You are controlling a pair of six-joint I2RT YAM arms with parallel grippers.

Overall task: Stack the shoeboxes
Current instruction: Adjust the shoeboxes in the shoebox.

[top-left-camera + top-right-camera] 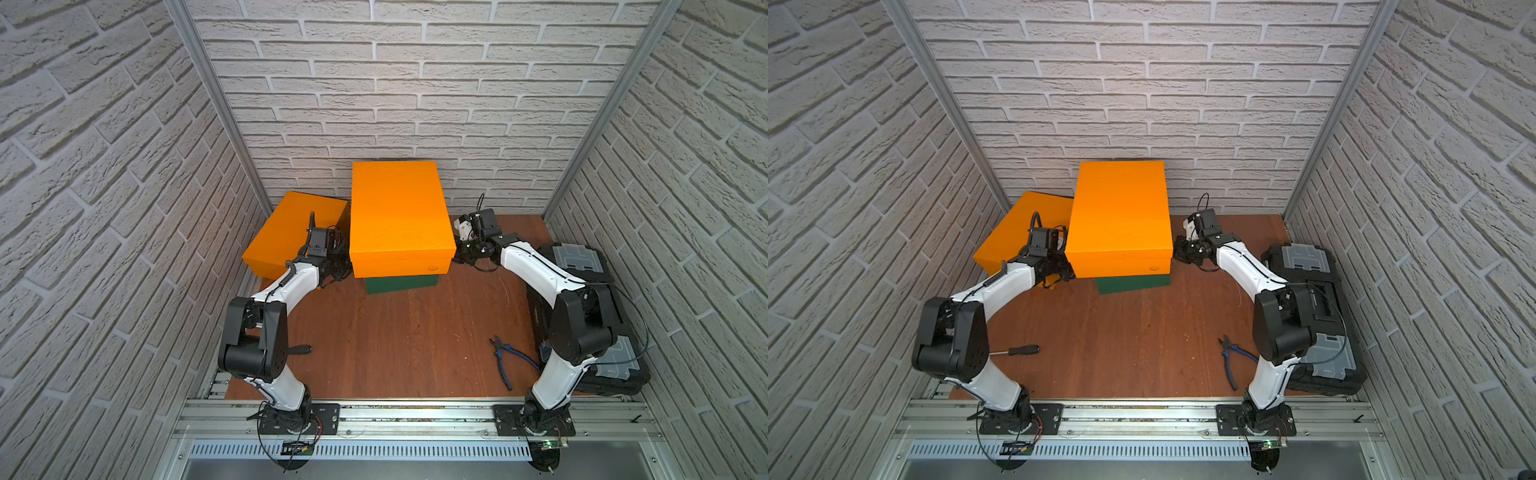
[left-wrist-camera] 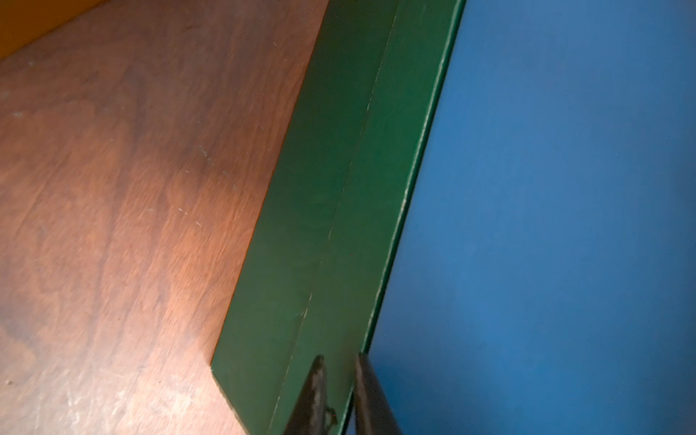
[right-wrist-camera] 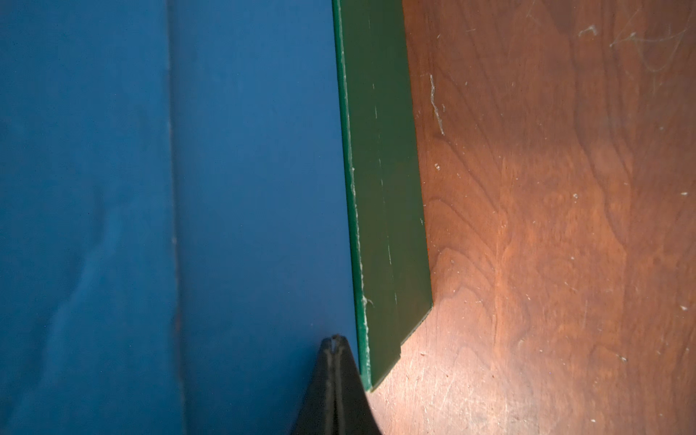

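1. Three sit stacked at twelve o'clock: green box, blue box, orange box on top.
2. You have the spare orange box left, at ten o'clock.
3. Left gripper, slightly parted and empty, flanks them at nine; right gripper, clenched and empty, at three.

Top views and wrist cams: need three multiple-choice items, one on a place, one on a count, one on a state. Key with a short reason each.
1. Where is the dark green shoebox?
A) on the table, at the bottom of the stack
B) on top of the stack
C) held in the air

2. How many orange shoeboxes show in both top views?
A) one
B) two
C) three

3. How do the right gripper jaws stand?
A) wide open
B) shut, empty
C) half open

Key:
1 A, its front face shows on the wood, below the stacked orange shoebox.
2 B, one tops the stack and the other orange shoebox lies beside it.
3 B, the fingertips meet in the right wrist view.
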